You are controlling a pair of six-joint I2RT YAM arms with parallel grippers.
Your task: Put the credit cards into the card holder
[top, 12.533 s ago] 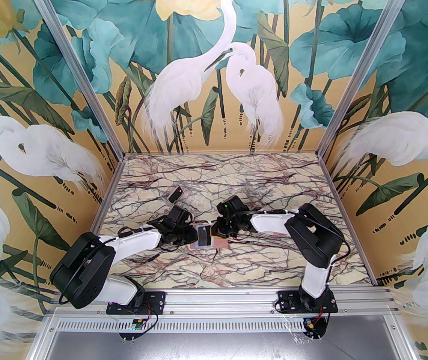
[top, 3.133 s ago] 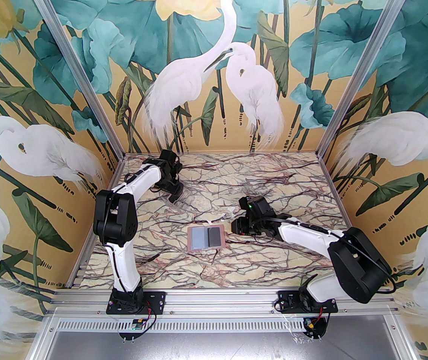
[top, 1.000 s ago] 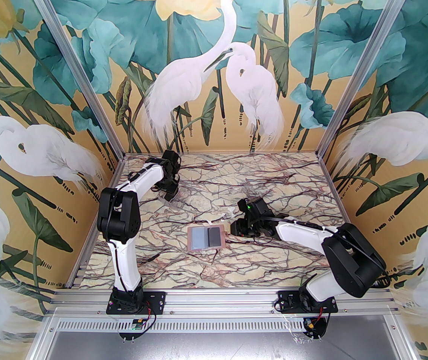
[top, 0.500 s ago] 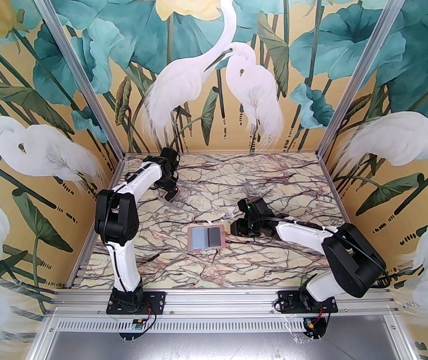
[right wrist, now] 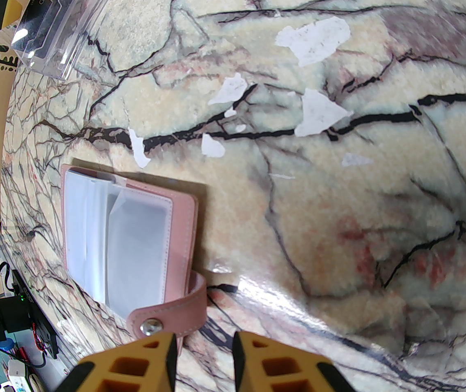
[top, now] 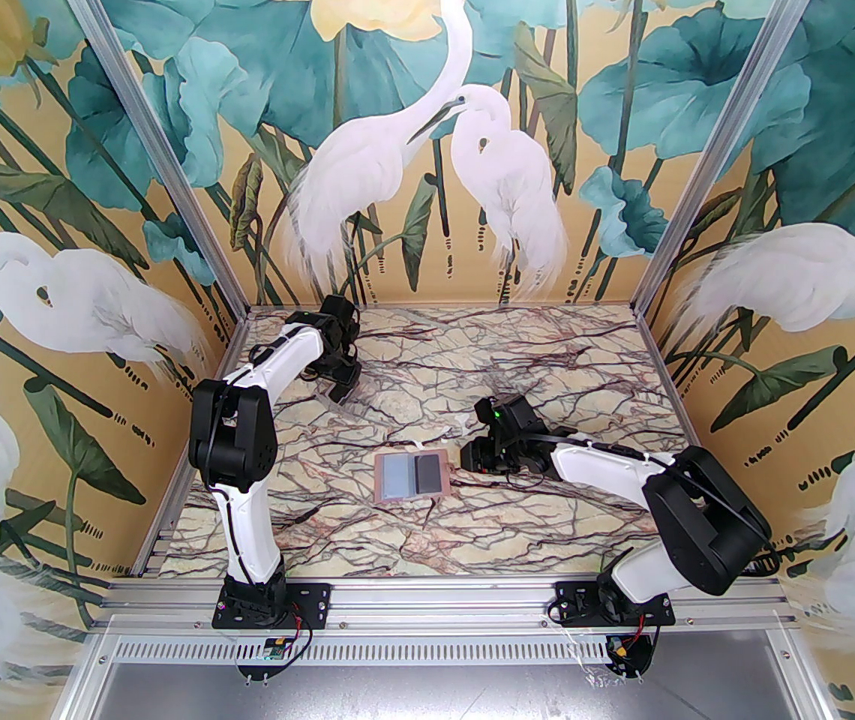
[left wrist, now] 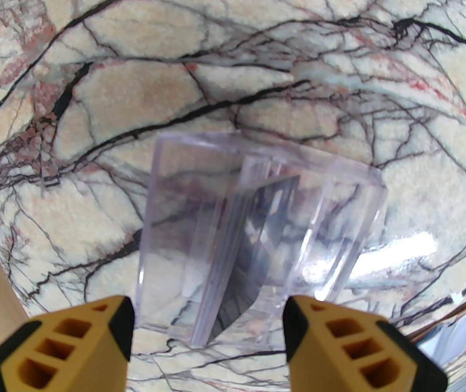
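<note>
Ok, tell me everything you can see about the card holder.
The card holder is a dusty-pink, leather-looking wallet with stitched edges. It lies open and flat near the middle of the marble table. Inside are pale clear sleeves. From above, its right page looks dark, probably a black card in a sleeve. Its snap tab, with a metal stud, curls toward the right gripper close beside it; whether they touch is unclear.
</note>
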